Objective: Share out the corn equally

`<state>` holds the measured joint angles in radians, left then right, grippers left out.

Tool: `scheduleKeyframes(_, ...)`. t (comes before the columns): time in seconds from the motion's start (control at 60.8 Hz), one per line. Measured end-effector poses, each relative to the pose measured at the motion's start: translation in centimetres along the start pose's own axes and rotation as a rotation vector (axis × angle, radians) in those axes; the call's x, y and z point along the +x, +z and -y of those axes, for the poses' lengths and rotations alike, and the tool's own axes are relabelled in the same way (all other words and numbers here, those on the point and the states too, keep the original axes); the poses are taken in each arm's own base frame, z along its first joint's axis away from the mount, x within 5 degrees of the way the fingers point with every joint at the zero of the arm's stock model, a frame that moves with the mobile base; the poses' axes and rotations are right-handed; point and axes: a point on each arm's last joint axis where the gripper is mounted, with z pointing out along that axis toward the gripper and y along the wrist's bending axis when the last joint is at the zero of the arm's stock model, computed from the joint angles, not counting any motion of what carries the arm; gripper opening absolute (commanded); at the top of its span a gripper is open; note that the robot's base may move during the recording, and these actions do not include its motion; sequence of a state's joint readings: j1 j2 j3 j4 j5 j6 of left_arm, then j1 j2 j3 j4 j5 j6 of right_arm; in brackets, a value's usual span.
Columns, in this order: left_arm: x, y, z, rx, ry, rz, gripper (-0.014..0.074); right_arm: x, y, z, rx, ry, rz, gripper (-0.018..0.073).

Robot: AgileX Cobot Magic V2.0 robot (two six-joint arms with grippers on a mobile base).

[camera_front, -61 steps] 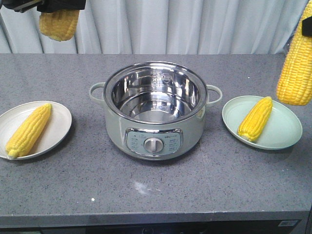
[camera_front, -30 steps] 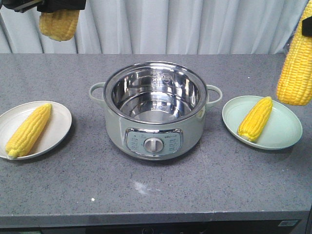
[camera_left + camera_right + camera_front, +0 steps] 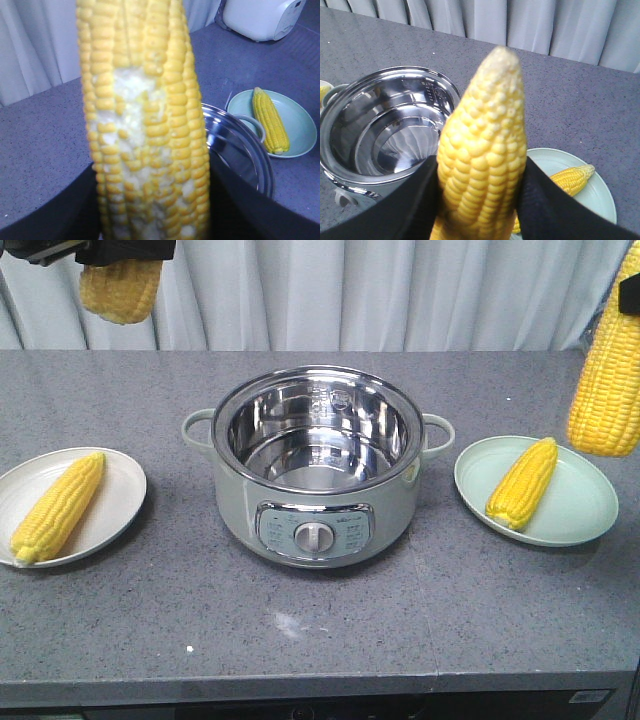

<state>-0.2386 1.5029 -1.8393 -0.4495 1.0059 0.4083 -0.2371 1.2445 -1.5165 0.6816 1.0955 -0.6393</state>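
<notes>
Between the black jaws of the right gripper [image 3: 482,200] a cob of corn [image 3: 484,145] is clamped on both sides, held up in the air beside the green plate [image 3: 580,505], on which a second cob [image 3: 523,483] lies flat. At the other side the left gripper [image 3: 150,200] has its jaws closed the same way on a third cob [image 3: 145,110], high over the far left of the grey table [image 3: 300,640], above and behind the white plate [image 3: 115,490] that carries a fourth cob [image 3: 58,507]. Midway between the two plates stands the steel-lined pot [image 3: 315,530], apart from both.
</notes>
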Motion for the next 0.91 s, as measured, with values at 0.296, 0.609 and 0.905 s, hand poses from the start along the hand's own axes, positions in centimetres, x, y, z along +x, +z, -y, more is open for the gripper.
scheduleKeyframes(0.296, 0.0, 0.0, 0.0, 0.0, 0.0, 0.0, 0.0129, 0.0, 0.0, 0.0, 0.0, 0.0, 0.0, 0.0245)
scheduleKeyframes(0.609, 0.0, 0.0, -0.01, -0.001, 0.001, 0.0, 0.0129, 0.0, 0.0, 0.0, 0.0, 0.0, 0.0, 0.0245)
scheduleKeyframes(0.905, 0.01, 0.0, -0.01, -0.001, 0.001, -0.001, 0.0129, 0.0, 0.0, 0.0, 0.0, 0.0, 0.0, 0.0245)
